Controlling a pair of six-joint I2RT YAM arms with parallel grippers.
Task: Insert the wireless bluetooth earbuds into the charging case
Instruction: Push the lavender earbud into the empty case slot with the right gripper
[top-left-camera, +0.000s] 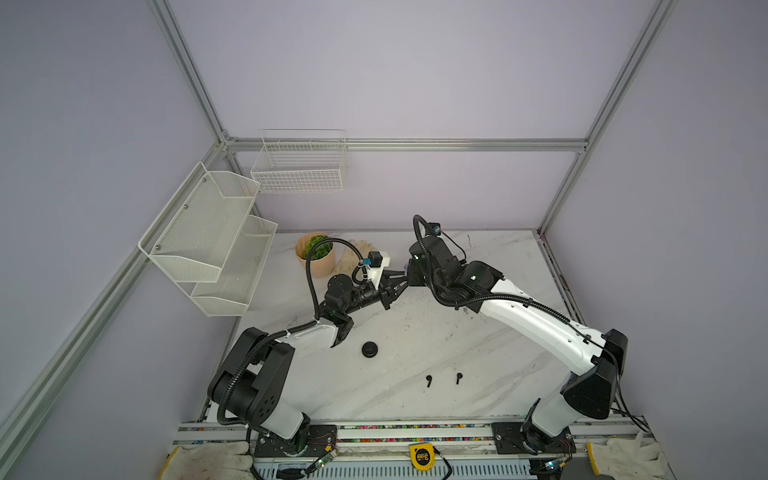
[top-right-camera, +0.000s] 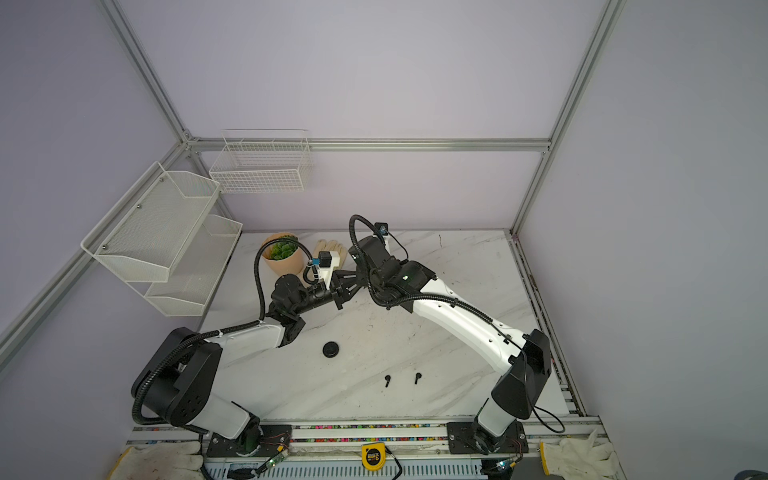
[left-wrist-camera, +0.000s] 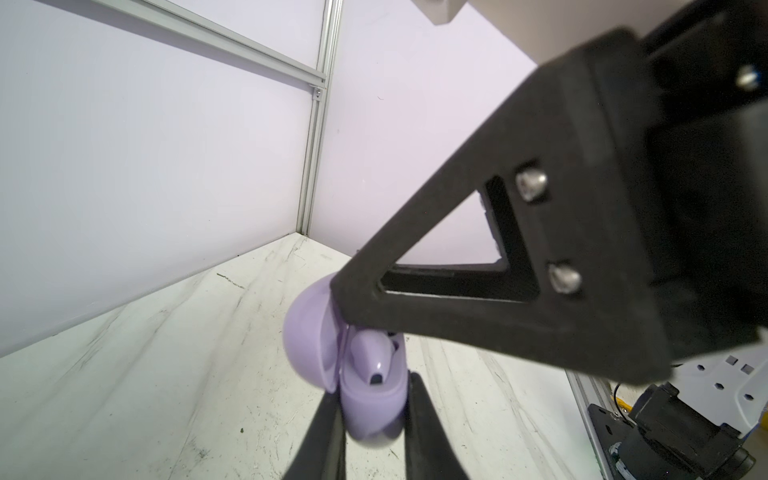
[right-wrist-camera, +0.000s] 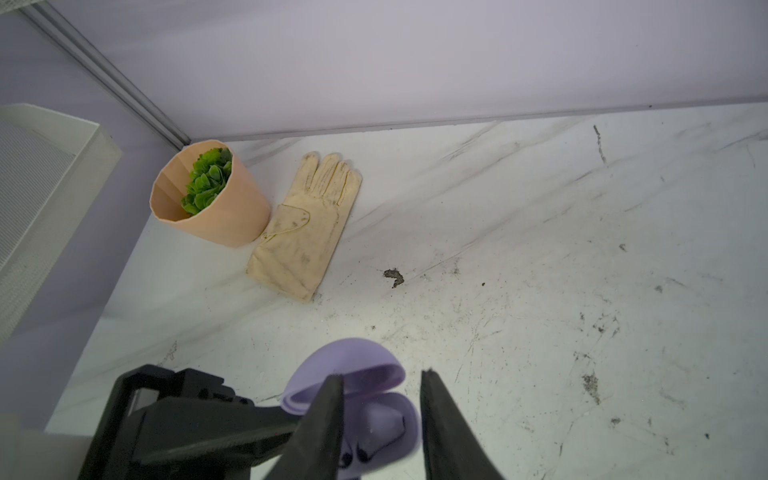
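No legible text in any view. Yellow tape measure (top-left-camera: 422, 457) (top-right-camera: 372, 456), at front rail (top-left-camera: 457, 435), carries dark face label with pale markings in both top views: too small and blurred to read. Wrist views show no readable print, brand or number.

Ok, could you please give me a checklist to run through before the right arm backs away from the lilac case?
1. The left gripper shut on the lilac case: ok.
2. Its lid open: ok.
3. A lilac earbud in the case: ok; fully seated, cannot tell.
4. A second lilac earbud in the case: cannot tell.
5. The right gripper open and empty above the case: ok.
6. The black earbuds cased: not ok; both lie on the table, and the black case is closed.
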